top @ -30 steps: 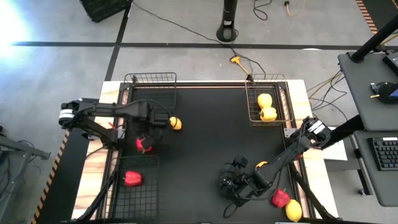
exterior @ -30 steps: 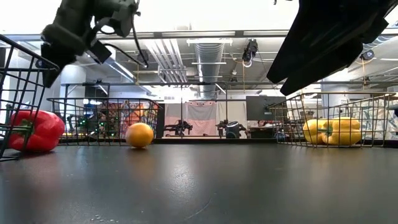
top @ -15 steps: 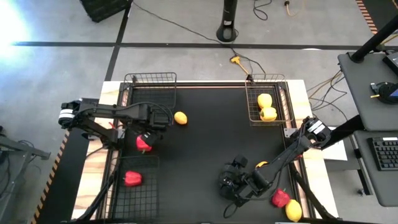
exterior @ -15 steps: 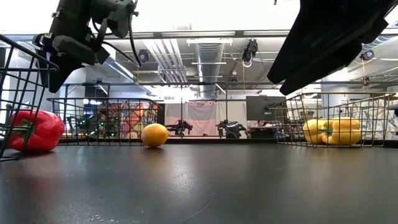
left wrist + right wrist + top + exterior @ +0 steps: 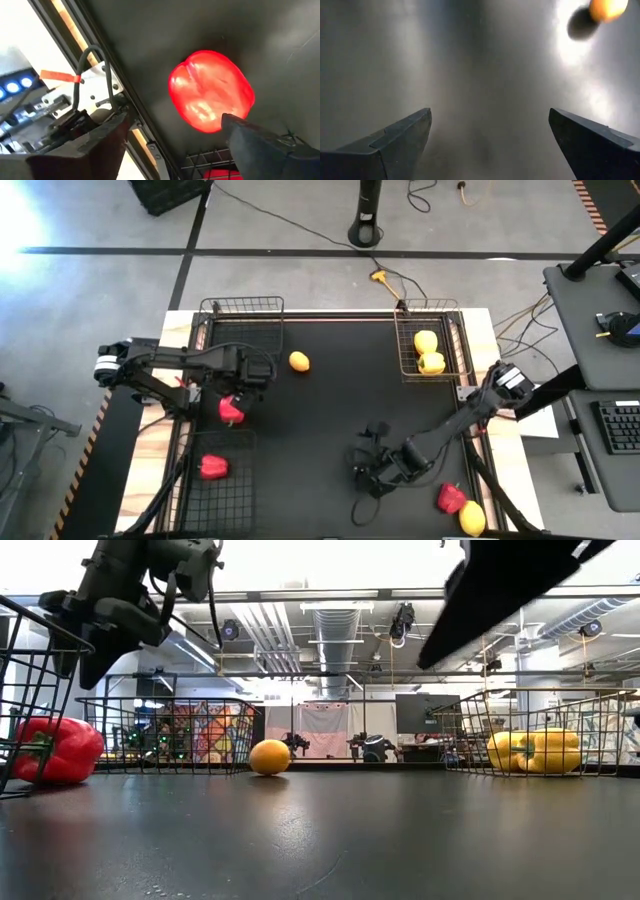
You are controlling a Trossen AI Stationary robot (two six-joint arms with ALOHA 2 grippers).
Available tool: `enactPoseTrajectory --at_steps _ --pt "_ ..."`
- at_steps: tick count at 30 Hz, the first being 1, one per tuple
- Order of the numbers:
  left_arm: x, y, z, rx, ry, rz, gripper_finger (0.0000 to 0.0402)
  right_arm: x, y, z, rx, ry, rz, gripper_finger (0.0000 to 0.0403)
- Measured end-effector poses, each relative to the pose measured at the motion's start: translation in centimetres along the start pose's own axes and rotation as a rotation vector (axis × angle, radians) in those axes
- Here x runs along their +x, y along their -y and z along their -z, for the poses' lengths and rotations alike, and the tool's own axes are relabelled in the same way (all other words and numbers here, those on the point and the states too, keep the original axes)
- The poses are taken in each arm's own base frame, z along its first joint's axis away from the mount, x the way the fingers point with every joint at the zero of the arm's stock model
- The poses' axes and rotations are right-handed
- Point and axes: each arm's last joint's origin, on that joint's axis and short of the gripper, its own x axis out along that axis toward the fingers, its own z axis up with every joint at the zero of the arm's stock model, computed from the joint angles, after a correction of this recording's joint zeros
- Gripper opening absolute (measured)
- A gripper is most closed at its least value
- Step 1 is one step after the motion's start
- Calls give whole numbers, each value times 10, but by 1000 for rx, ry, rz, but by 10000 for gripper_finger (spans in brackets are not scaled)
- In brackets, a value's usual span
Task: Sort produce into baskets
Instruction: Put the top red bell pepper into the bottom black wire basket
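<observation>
The left gripper (image 5: 243, 392) hangs open above a red pepper (image 5: 231, 409) lying on the bench (image 5: 330, 410). Farther right, an orange lemon (image 5: 299, 361) sits loose. The right gripper (image 5: 366, 470) hovers open; beyond, two yellow peppers (image 5: 429, 352) fill the copper basket (image 5: 403, 350).

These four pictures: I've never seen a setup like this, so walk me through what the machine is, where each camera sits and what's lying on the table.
Two dark robot arms work at a black table. One camera looks straight down, one sits at table height, and one rides on each wrist. The left gripper hangs open over a red pepper, holding nothing. The right gripper is open over bare table. An orange lemon lies loose. Two yellow peppers sit in the far right basket; another red pepper lies in the near left basket.
</observation>
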Motion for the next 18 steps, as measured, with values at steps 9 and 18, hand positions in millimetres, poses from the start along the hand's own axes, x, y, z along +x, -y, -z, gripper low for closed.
enactPoseTrajectory --at_steps 9,18 --pt "-1 -5 -8 -46 -9 10 306 0 32 -29 -124 34 38 394" --pt "5 4 -19 -11 -7 14 307 12 63 -55 -204 39 98 394"
